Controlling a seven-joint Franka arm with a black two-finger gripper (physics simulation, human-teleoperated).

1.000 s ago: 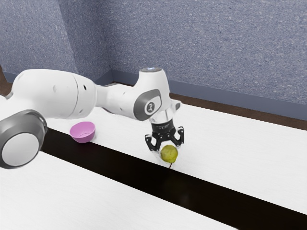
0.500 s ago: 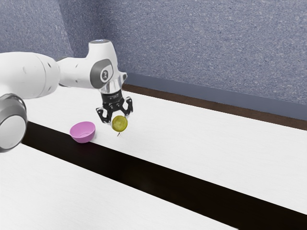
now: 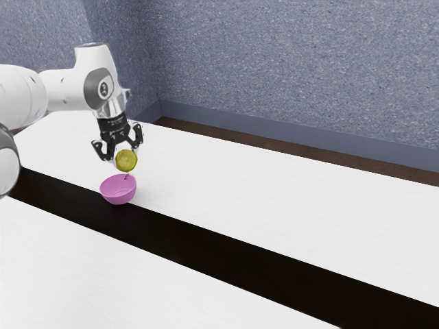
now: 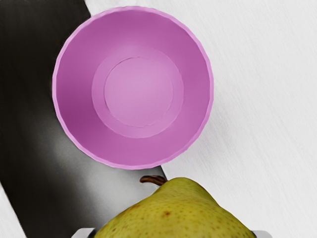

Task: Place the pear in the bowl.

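Exterior view: one pear (image 3: 125, 160), stem directed downward, is suspended above the table (image 3: 288, 212), near one pink bowl (image 3: 119, 192). One tool (image 3: 125, 156) grips the pear between its two fingers, one per side. One black strip (image 3: 226, 252) separates two white table areas; the bowl stands across one strip edge.

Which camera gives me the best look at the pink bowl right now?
The wrist view: it looks down into the pink bowl, showing the full rim and empty inside. The exterior view adds the bowl's outer wall and shows it lower than the held pear, beside or partly on the dark strip.
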